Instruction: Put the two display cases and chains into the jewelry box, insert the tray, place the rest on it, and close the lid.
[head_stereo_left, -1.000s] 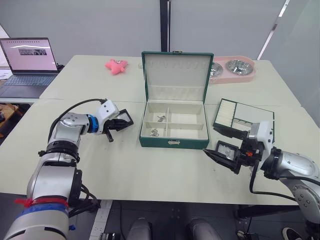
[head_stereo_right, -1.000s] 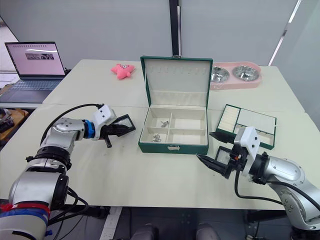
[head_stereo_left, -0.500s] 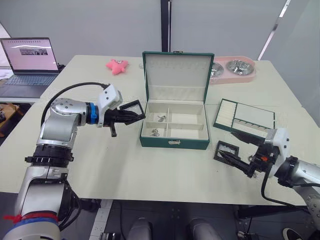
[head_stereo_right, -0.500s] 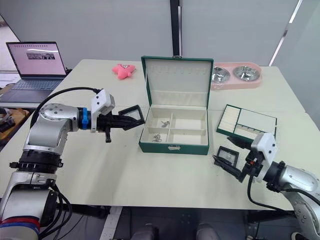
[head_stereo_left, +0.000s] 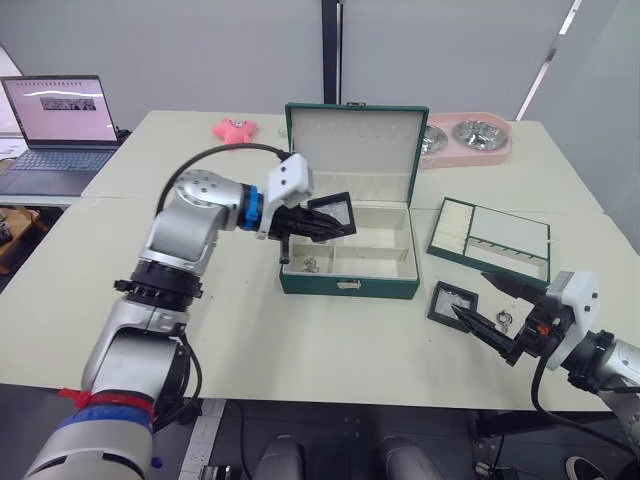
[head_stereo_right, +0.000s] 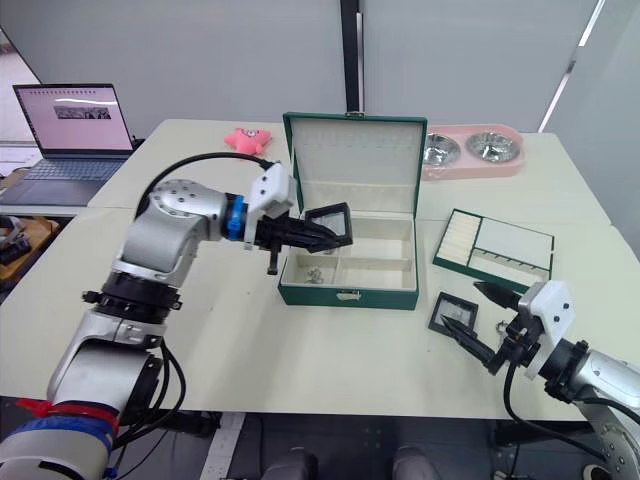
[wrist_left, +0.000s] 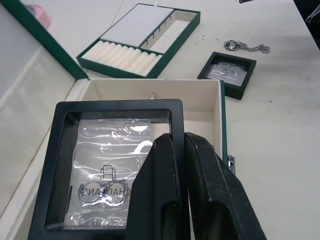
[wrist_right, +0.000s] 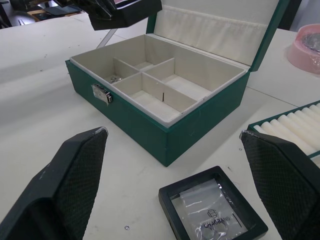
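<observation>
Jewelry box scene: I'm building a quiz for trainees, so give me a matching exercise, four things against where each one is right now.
Things:
1. display case with rings
2. second display case
3. tray
4. chains

Places:
A. on the table, right of the jewelry box
B. in the box's left compartments
C. held by the left pincer above the box
D. flat on the table before the open right pincer

Pairs: 1-C, 2-D, 3-A, 4-B
</observation>
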